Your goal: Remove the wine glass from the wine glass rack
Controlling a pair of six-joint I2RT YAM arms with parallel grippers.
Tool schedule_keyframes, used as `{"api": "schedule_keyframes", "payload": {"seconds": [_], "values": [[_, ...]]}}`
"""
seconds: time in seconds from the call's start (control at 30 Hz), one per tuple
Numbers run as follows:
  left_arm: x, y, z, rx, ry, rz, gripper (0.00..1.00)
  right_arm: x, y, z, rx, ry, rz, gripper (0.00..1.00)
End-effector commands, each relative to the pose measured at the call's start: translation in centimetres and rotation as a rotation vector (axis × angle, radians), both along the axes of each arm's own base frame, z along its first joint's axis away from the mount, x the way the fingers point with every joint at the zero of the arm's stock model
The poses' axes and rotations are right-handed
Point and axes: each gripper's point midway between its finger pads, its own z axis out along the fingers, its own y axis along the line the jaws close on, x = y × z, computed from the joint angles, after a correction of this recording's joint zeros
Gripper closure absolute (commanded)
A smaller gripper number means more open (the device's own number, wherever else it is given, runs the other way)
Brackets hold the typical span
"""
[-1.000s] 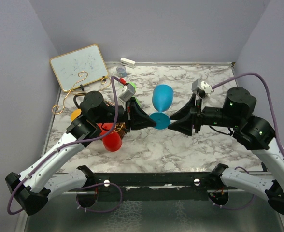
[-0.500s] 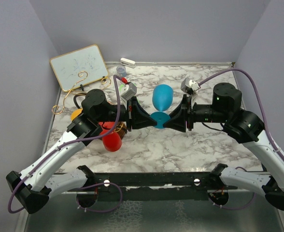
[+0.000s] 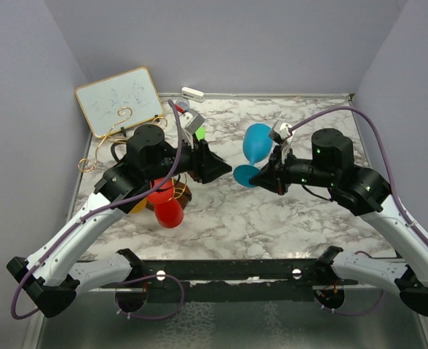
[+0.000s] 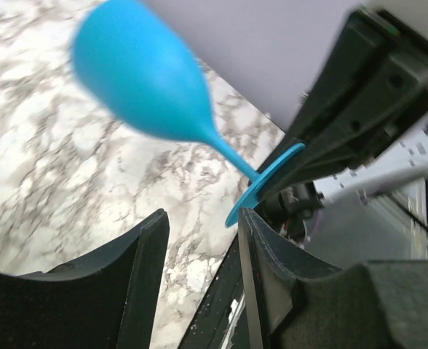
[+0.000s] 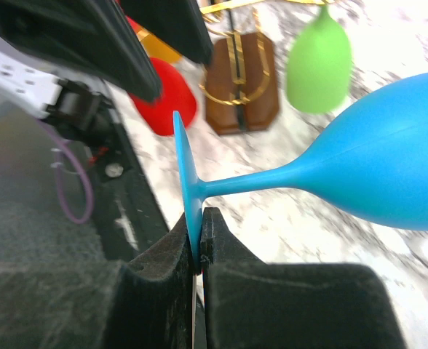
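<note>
The right gripper (image 5: 199,238) pinches the round foot of the matte blue stemmed wine glass (image 5: 389,167), whose bowl lies toward two o'clock. The left gripper (image 4: 201,231) is spread, with the glass at its eleven o'clock.

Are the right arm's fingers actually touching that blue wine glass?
Touching. The right wrist view shows the fingers pinching the blue wine glass by its foot.

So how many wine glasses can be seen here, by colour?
blue glass: 1
red glass: 1
green glass: 1
orange glass: 1, mostly hidden
Total: 4
</note>
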Motion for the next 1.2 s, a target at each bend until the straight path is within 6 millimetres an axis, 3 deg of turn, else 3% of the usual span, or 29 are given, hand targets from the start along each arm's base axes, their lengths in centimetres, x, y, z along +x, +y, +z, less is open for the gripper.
{"api": "schedule_keyframes", "payload": {"seconds": [0.0, 0.17, 0.37, 0.63, 0.8, 1.17], "values": [[1.9, 3.2, -2.0, 0.064, 0.15, 0.282, 0.53, 3.0, -3.7, -2.2, -0.121, -0.147, -0.205, 0.99], [1.0, 2.9, -2.3, 0.009, 0.291, 0.294, 0.49, 5.3, -6.2, -1.7, -0.142, -0.362, -0.338, 0.99], [-0.1, 1.1, -1.5, -0.082, 0.496, 0.242, 0.46, 6.2, -6.9, 0.2, -0.151, -0.614, -0.33, 0.98], [0.2, 0.0, -0.1, -0.176, 0.566, 0.231, 0.46, 6.4, -4.6, 3.0, -0.155, -0.907, -0.189, 0.99], [0.5, -0.2, 0.4, -0.235, 0.585, 0.237, 0.46, 6.3, -2.5, 2.8, -0.213, -1.091, -0.079, 0.99], [0.9, 0.3, 0.6, -0.316, 0.619, 0.284, 0.47, 5.1, -0.6, 3.1, -0.192, -1.342, 0.001, 0.99]]}}
